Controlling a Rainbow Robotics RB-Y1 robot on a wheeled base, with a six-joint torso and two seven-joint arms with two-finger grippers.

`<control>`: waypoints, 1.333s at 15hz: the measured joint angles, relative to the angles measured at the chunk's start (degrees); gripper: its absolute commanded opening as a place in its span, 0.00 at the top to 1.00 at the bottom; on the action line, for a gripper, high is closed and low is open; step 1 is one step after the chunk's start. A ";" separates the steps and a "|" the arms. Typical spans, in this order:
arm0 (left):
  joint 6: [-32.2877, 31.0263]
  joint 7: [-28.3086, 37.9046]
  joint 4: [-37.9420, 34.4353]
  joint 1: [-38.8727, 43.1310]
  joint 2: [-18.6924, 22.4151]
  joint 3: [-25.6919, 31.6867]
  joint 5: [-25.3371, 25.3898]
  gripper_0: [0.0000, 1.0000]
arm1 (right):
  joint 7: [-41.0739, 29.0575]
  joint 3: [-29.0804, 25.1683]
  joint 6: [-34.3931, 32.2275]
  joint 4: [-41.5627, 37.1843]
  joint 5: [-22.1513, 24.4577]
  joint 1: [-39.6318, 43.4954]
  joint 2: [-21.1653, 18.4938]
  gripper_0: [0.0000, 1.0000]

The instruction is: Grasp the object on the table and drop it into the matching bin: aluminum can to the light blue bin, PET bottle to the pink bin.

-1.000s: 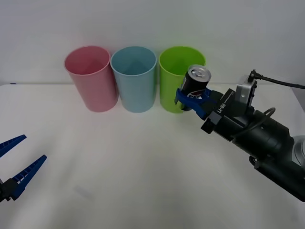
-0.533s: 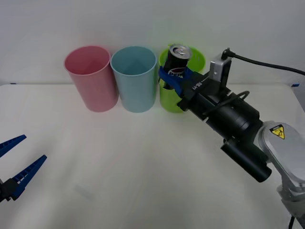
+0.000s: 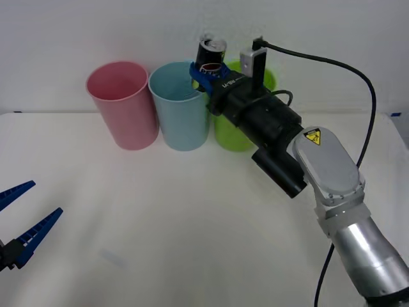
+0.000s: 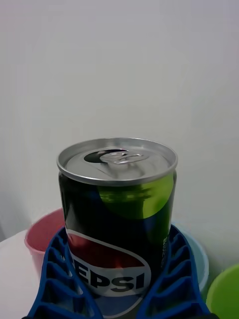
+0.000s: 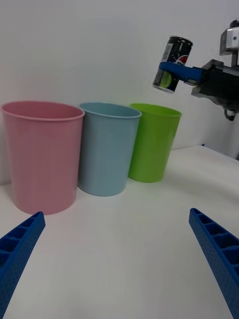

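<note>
Can sits clamped in the right gripper in the front view, held in the air above the right rim of the light blue bin, between it and the green bin; the pink bin stands at the row's left end on the white worktop. The left gripper hangs low at the left edge, fingers apart.

From the right wrist, blue fingers hug the can's sides below its silver lid.

From the left wrist, the can tilts high over the green bin.
</note>
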 measured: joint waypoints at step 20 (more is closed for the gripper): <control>0.00 0.00 0.00 0.00 0.00 0.00 0.00 0.00 | 3.67 -0.80 11.03 29.25 2.90 -21.14 10.40 1.00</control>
